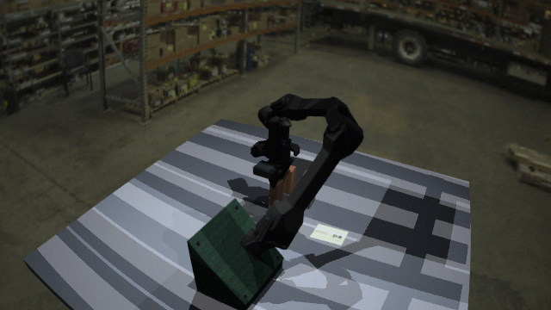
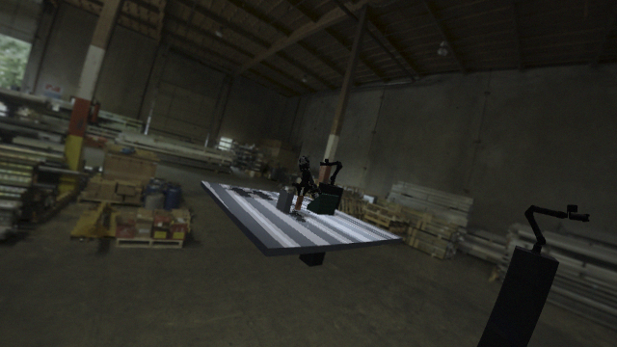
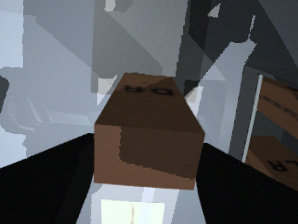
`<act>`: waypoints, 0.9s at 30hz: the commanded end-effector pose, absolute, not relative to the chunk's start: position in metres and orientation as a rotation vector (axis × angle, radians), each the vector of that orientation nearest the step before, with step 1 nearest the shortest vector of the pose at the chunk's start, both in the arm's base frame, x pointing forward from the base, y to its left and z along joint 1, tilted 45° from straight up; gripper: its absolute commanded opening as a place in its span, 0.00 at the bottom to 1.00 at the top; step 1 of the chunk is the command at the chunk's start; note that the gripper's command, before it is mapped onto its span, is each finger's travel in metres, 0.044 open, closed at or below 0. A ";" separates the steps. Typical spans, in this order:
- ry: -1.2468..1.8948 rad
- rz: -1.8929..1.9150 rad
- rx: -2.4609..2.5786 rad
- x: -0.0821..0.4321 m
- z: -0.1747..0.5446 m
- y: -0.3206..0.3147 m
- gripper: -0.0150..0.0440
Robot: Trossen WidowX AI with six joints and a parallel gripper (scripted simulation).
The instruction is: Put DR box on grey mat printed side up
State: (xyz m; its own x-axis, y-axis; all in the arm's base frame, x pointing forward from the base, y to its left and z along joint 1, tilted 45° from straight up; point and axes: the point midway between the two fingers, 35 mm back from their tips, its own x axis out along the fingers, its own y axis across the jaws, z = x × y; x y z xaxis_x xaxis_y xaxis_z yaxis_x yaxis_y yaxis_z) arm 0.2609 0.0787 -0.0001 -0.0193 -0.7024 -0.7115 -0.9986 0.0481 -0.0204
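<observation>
Striped table (image 1: pixel 142 207) (image 2: pixel 313 231) takes up most of the top view's lower half. Dark arm (image 1: pixel 316 176) (image 2: pixel 305 177) arches over it, rooted on a green wedge block (image 1: pixel 228 254) (image 2: pixel 324 204) at 7 o'clock from the gripper in the top view. Exterior view also has a separate dark arm (image 2: pixel 536 228) on a tall dark stand (image 2: pixel 523 294), toward 4 o'clock in frame.

Grey bin (image 2: pixel 284 200) (image 3: pixel 252 120): at 9 o'clock from the DR box in the exterior view, near it. In the wrist view it's at 3 o'clock, two brown boxes inside: upper box (image 3: pixel 280 107), print too blurry to read, and lower box (image 3: pixel 270 159), letters look like LR.

Gripper (image 1: pixel 277 185) (image 2: pixel 300 195) (image 3: pixel 147 148) is clamped on the DR box (image 1: pixel 275 195) (image 2: pixel 299 202) (image 3: pixel 149 162), one finger each side. Box is out of the bin, roughly upright, over the table. DR is on a side face, toward 12 o'clock in the wrist view, so not facing up. Can't tell if its bottom touches anything. Can't pick the mat out from stripes and shadows.

Pale card (image 1: pixel 329 234) (image 3: pixel 132 212) reading DR lies flat at 4 o'clock from the gripper, top view.
</observation>
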 end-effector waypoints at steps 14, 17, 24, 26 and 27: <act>1.775 0.690 -1.706 0.258 -0.013 0.071 0.52; 1.779 0.690 -1.699 0.257 -0.013 0.072 0.57; 1.779 0.690 -1.699 0.257 -0.013 0.072 0.66; 1.779 0.690 -1.699 0.257 -0.013 0.072 0.66; 1.779 0.690 -1.699 0.257 -0.013 0.072 0.66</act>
